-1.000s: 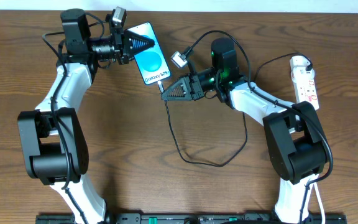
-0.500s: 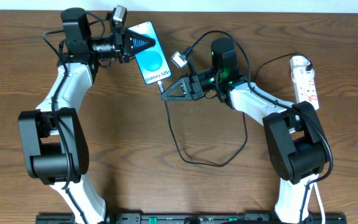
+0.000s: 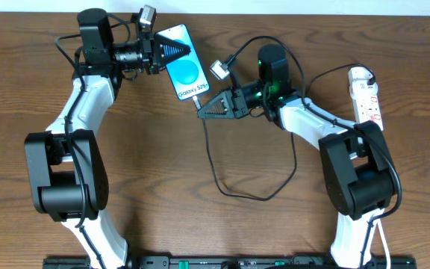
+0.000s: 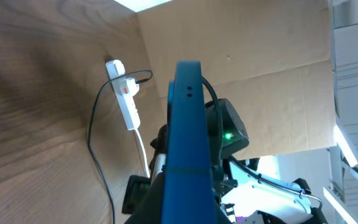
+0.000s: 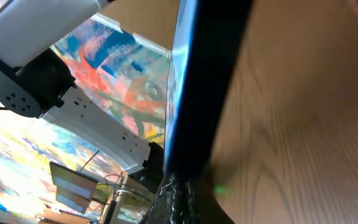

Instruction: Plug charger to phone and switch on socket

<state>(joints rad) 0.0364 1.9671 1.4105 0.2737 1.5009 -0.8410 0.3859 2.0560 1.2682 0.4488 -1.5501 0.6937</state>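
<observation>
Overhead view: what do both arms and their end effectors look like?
The left arm and right arm have white links with bulky black joints and thin black cables along them. The left end effector and right end effector are black, tapering wedges. A green light glows on the right wrist.

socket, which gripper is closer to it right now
Right. The right gripper sits at the phone's lower end, shut on the charger, with the socket well off on that arm's side. The left gripper holds the phone's upper end, farther from the socket.
</observation>
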